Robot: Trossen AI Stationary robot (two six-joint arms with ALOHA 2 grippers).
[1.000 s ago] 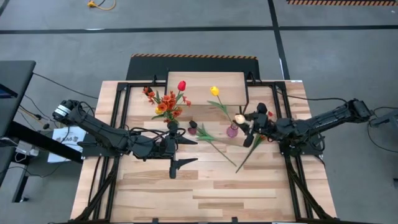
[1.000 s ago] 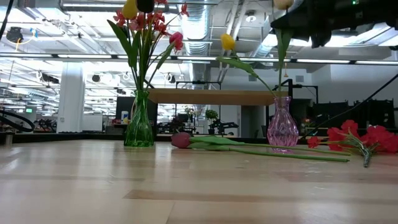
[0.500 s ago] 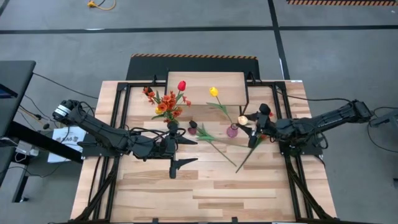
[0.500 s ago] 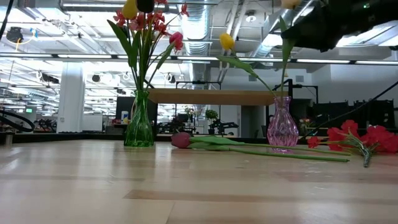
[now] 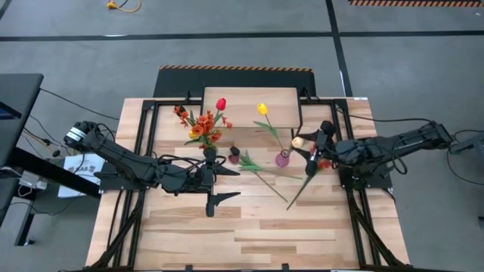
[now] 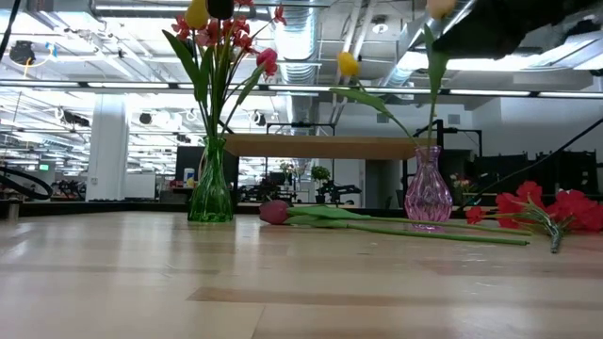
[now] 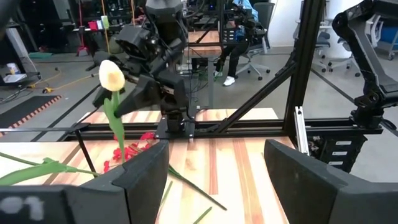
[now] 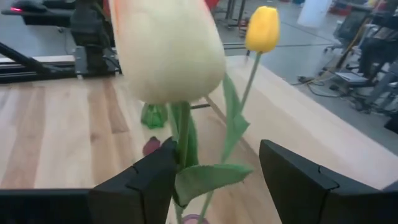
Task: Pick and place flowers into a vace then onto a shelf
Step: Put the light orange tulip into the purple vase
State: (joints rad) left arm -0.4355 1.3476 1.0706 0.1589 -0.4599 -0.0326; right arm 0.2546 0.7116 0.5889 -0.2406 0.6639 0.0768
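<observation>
My left jaws (image 5: 214, 183) hang high over the middle of the bench (image 5: 249, 234), released, fingers spread with nothing between them. Just beyond them the green vase (image 6: 211, 192) stands upright, holding red and red-orange flowers (image 5: 200, 125). A maroon tulip (image 6: 274, 212) lies flat on the bench between the vases. The pink vase (image 6: 428, 191) stands upright in front of the shelf (image 5: 249, 106), holding a yellow tulip (image 5: 262, 109) and a cream tulip (image 8: 166, 50). My right jaws (image 5: 316, 143) hang just beside the pink vase, spread apart; the cream tulip's stem stands between them untouched. More red flowers (image 6: 556, 207) lie on the bench further right.
</observation>
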